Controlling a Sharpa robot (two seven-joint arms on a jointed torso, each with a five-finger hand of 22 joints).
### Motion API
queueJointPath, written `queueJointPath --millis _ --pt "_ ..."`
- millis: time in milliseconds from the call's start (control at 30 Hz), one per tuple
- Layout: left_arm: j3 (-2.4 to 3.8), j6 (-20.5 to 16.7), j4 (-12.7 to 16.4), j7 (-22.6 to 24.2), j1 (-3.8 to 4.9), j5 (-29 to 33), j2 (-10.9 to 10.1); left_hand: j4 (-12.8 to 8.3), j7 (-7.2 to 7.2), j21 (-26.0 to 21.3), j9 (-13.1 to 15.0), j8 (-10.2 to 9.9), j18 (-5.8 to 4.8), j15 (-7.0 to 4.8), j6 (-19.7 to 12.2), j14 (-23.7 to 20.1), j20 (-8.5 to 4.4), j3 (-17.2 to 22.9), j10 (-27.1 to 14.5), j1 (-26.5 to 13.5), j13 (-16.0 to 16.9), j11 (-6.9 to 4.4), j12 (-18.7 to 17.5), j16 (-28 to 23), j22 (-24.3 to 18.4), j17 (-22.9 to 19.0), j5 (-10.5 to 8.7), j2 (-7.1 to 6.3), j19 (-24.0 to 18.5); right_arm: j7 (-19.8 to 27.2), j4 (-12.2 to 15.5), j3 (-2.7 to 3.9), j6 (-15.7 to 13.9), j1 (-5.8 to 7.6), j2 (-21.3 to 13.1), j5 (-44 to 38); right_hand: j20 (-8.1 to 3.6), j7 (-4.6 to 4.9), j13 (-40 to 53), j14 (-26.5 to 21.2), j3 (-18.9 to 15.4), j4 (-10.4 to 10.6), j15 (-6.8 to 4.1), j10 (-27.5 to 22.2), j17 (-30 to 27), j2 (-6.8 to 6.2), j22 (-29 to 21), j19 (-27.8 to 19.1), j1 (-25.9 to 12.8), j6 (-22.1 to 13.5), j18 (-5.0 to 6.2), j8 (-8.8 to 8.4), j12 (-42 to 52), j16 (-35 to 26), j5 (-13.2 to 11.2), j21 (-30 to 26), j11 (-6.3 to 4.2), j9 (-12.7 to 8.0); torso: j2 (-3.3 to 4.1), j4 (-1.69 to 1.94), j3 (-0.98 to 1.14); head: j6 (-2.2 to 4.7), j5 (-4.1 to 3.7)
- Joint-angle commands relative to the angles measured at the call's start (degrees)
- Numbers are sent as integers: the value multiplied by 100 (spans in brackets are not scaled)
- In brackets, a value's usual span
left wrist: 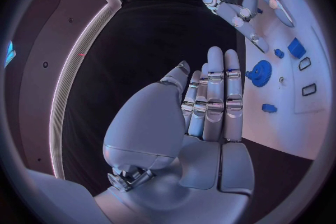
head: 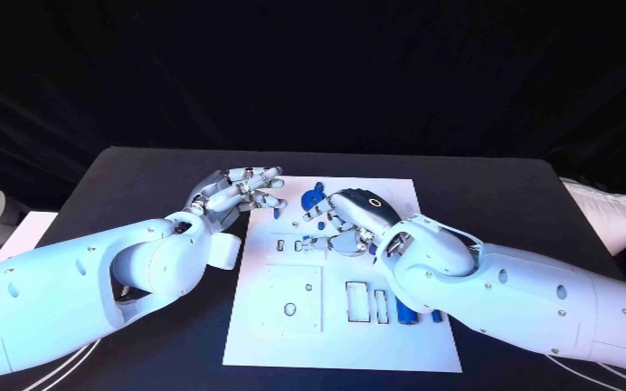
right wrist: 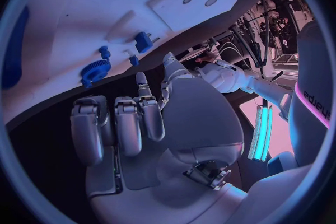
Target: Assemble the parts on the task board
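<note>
Both hands I see empty: left hand (head: 241,187) fingers straight beside the task board (head: 339,337). Right hand (head: 355,219) fingers curl loosely over it, near the blue gear (head: 315,199).

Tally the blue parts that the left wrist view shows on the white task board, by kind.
Blue gear: 1
Blue block: 1
Small blue pieces: 2
Total: 4

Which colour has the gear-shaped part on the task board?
Blue; the gear shows best in the left wrist view.
</note>
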Motion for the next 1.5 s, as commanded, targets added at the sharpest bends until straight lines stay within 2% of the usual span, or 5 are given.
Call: queueJointPath --millis 33,267,600,967,1500 --pt "3 144 -29 -717 4 -802 4 101 -142 575 16 20 55 -213 127 449 -204 -56 499 -186 129 -223 201 2293 293 2079 -23 -98 689 1230 174 50 21 109 -283 1016 53 5 1233 587 0 -43 51 342 1505 23 1097 377 194 -56 -27 -3 -85 23 56 -36 37 -2 -19 0 2 -1 -2" --pt "8 794 -123 -2567 61 -2353 -46 600 -354 4359 182 205 -463 -353 284 757 -470 -432 1091 -912 1394 -434 1708 6936 4560 7180 -33 -99 1591 1451 466 93 898 461 -1058 2474 57 3 1198 587 -16 -129 53 308 1505 81 1050 349 402 -27 -16 18 -161 23 159 -62 37 12 -114 -38 31 -55 25" --pt "12 1721 -382 -5063 420 -4907 263 1110 -562 5859 1244 1665 -653 -507 130 772 -514 -1255 634 -1345 5460 -624 5892 6992 6457 7265 -56 120 1567 1469 278 103 753 703 -1641 3482 51 -1 1192 587 -56 -140 46 307 1505 153 1031 340 445 6 -11 20 -168 23 394 -74 30 19 -257 -76 84 -138 90" --pt "10 1906 -771 -5930 665 -5774 886 1108 -675 6159 2455 2850 -733 -585 -533 772 -581 -1741 456 -1253 5609 -678 6075 6992 6976 7265 -128 285 1667 1409 -44 103 712 731 -1652 3582 49 -3 1184 587 -64 -144 43 301 1505 170 1009 328 457 16 -6 22 -185 23 443 -85 27 21 -321 -82 115 -201 149" --pt "0 2618 -1403 -6150 765 -6150 1620 1113 -700 6259 2787 3096 -768 -602 -684 772 -607 -1959 584 -1353 5838 -700 6300 6992 7171 7265 -132 354 1751 1307 -172 102 740 734 -1639 3555 47 -4 1175 587 -75 -146 41 294 1505 176 992 319 461 19 -2 20 -205 23 486 -95 26 21 -309 -76 108 -222 190"
